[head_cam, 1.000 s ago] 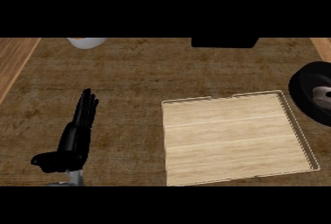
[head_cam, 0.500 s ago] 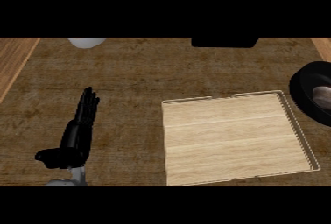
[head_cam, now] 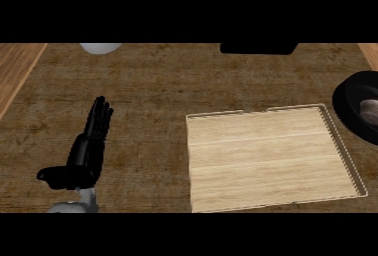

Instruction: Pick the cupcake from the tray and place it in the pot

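Nothing has moved: left hand (head_cam: 83, 152) rests open on the worktop (head_cam: 162, 90). Tray (head_cam: 347, 165) lies bare; a greyish lump, likely the cupcake (head_cam: 369, 111), sits in the pot (head_cam: 347, 100). Right hand unseen.

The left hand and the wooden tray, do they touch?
Apart. The head view shows brown counter between the left hand and the wooden tray's left rim.

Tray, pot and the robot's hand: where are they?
tray (head_cam: 266, 160): head view, on its bare wooden floor.
pot (head_cam: 348, 107): head view, on its black rim.
left hand (head_cam: 87, 150): head view, on its straight fingers.
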Motion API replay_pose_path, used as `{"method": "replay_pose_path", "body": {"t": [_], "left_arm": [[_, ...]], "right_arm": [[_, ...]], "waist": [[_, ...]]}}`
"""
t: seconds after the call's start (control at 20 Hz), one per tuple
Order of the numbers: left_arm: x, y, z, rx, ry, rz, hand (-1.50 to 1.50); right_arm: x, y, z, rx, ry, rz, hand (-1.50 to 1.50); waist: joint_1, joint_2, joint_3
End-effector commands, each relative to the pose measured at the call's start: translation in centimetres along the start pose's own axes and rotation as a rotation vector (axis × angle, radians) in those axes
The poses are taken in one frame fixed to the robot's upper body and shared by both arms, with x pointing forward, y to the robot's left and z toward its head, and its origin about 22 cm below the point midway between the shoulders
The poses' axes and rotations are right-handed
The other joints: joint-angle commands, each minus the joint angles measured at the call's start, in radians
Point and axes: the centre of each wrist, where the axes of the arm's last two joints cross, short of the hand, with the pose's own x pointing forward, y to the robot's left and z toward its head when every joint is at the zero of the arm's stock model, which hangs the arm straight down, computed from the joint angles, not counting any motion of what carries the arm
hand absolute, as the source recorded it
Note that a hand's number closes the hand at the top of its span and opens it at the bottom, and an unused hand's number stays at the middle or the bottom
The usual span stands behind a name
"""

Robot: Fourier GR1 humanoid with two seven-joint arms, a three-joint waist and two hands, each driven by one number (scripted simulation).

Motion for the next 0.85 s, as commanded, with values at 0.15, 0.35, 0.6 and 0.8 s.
{"method": "replay_pose_path", "body": {"t": [0.15, 0.35, 0.6, 0.8], "left_arm": [[0.1, -0.3, 0.5, -0.017, 0.008, 0.015, 0.00], [-0.8, -0.8, 0.1, -0.017, 0.011, 0.005, 0.00], [-0.5, -0.7, 0.6, -0.009, -0.002, 0.006, 0.00], [-1.2, -1.1, 1.3, 0.004, 0.009, 0.009, 0.00]], "right_arm": [[-1.4, -3.9, 1.7, -0.035, -0.013, -0.022, -1.50], [-0.6, -5.6, 1.6, -0.062, -0.026, -0.013, -1.50], [-0.7, -7.7, 2.3, -0.155, -0.021, -0.052, -1.50], [-1.6, -9.4, 3.5, -0.188, -0.019, -0.059, -1.50]], "waist": [[0.003, 0.001, 0.002], [-0.002, 0.002, 0.001], [0.001, 0.002, 0.003], [-0.008, 0.001, 0.005]]}}
